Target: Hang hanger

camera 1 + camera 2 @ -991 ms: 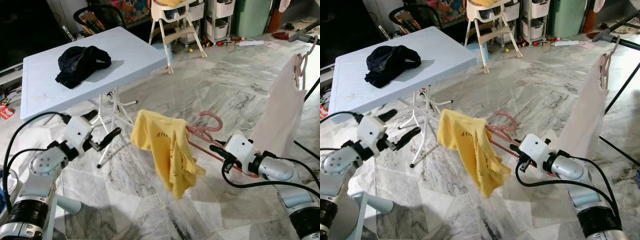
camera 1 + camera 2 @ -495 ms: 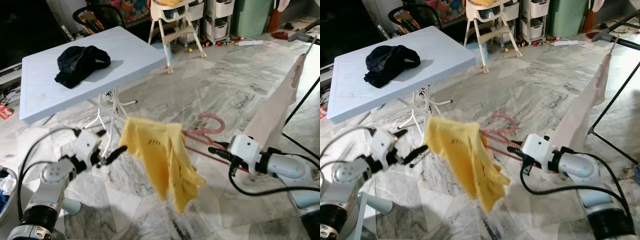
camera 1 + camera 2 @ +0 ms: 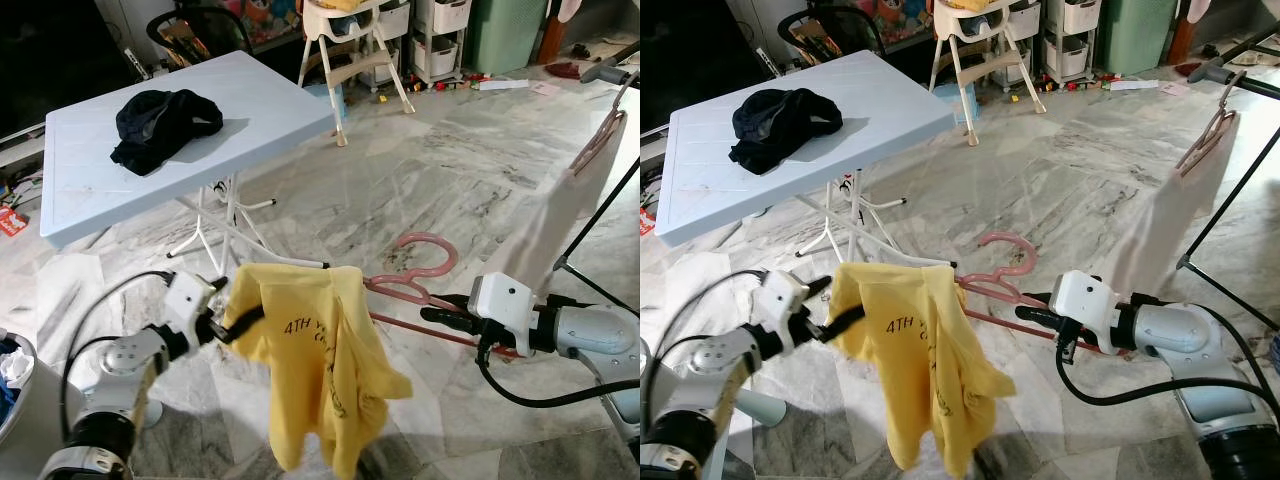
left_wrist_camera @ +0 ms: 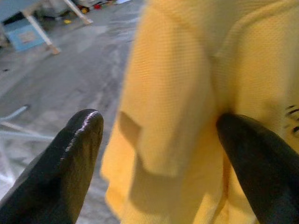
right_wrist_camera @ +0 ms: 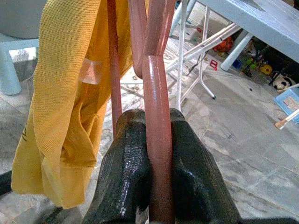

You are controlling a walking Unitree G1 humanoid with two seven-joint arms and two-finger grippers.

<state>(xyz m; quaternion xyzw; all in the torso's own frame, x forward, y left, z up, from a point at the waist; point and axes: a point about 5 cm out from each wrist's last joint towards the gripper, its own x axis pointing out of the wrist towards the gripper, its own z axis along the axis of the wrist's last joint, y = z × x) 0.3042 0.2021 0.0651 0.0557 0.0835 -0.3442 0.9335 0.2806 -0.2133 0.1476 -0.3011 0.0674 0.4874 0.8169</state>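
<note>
The robot is partway through dressing a hanger, ahead of hanging it. Its right gripper (image 3: 1032, 313) is clamped on the upper arm of a pink hanger (image 3: 992, 279), held out low above the marble floor (image 3: 1060, 180). A yellow T-shirt (image 3: 925, 370) droops from the hanger's far arm, mostly off one side. The left gripper (image 3: 848, 318) reaches into the shirt's shoulder, its fingers (image 4: 77, 154) spread wide with cloth between them, not yet pinching.

The next move likely calls for closing on that shoulder and drawing it over the hanger's free arm, then carrying the hanger to the drying rack (image 3: 1248, 165) at the robot's right.

Counted: two hangers, one held and one already on the rack bearing a pale garment (image 3: 1165, 220); three garments in all, the third a dark one (image 3: 778, 120) on the white tabletop (image 3: 880, 95).
</note>
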